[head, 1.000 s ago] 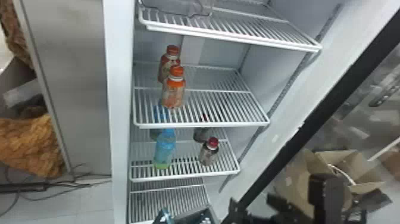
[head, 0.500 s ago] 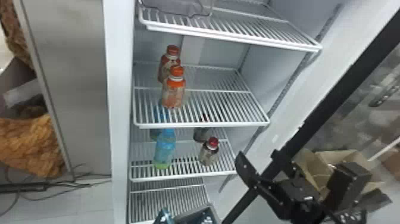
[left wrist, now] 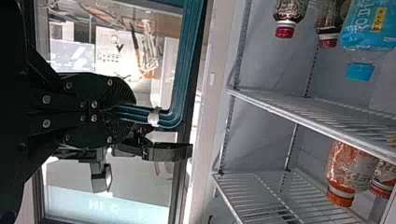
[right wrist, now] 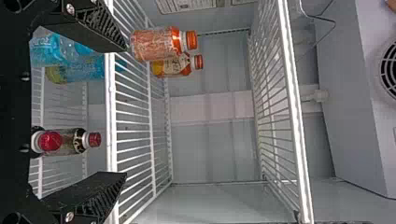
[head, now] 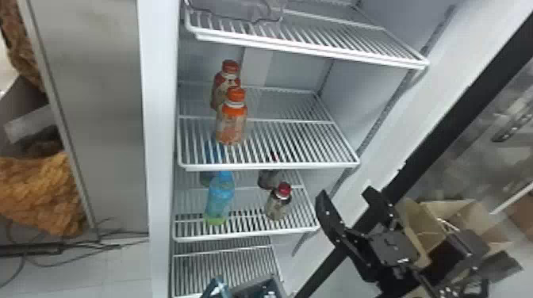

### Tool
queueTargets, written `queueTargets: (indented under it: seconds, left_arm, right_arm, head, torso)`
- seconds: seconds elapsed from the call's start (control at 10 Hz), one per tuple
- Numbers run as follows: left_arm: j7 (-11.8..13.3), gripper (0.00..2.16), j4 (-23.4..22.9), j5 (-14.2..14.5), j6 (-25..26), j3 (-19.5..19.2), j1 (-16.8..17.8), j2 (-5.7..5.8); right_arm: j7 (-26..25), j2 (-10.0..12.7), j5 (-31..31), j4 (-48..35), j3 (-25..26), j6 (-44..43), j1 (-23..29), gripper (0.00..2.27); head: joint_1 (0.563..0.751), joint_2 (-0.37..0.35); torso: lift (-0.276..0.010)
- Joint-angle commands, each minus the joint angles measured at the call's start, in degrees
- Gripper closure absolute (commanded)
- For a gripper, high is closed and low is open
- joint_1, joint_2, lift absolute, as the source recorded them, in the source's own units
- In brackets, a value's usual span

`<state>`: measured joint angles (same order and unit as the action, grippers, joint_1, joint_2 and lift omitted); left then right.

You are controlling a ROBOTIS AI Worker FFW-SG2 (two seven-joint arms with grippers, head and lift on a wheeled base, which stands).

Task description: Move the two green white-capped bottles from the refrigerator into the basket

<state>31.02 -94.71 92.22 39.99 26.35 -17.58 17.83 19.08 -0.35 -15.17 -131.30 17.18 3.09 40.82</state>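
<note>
My right gripper (head: 345, 194) stands open with empty fingers before the refrigerator's right side in the head view; in the right wrist view the gripper (right wrist: 123, 112) faces the shelves, its fingers wide apart. At the head view's bottom edge is the dark basket (head: 254, 288), with small pale things inside. In the left wrist view my left gripper (left wrist: 116, 108) is shut on the teal basket handle (left wrist: 180, 60), near a white clip. The refrigerator shelf (head: 273, 166) carries two orange-capped bottles (head: 232, 125). One shelf lower are blue bottles (head: 219, 196) and red-capped dark bottles (head: 277, 204).
Above is another wire shelf (head: 309, 43) with a clear container. The dark-edged door (head: 448, 127) stands open on the right, with cardboard boxes (head: 440, 222) seen beyond my right arm. A grey panel (head: 91, 111) is at the left.
My right gripper has come from the lower right leftward to the refrigerator and risen slightly. The basket has shifted a little left and down. The bottles have kept their places.
</note>
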Motion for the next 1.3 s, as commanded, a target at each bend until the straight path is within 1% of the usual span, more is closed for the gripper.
queueTargets:
  seconds: [0.0, 0.2, 1.2]
  left_arm:
    - [0.0, 1.21, 0.0, 0.1, -0.2, -0.1, -0.1, -0.07]
    - [0.0, 1.21, 0.0, 0.0, -0.1, -0.1, -0.1, -0.07]
    - [0.0, 1.22, 0.0, 0.0, -0.2, -0.2, -0.3, -0.16]
  right_arm:
    - [0.0, 0.0, 0.8, 2.1, -1.0, -3.9, 0.0, 0.10]
    - [0.1, -0.1, 1.7, 4.4, -2.1, -8.3, 0.0, 0.10]
    - [0.0, 0.0, 2.3, 5.4, -2.6, -11.5, 0.2, 0.10]
  head:
    - [0.695, -0.350]
    - [0.695, -0.350]
    - [0.695, -0.350]
  torso:
    - [-0.004]
    - [-0.004]
    - [-0.004]
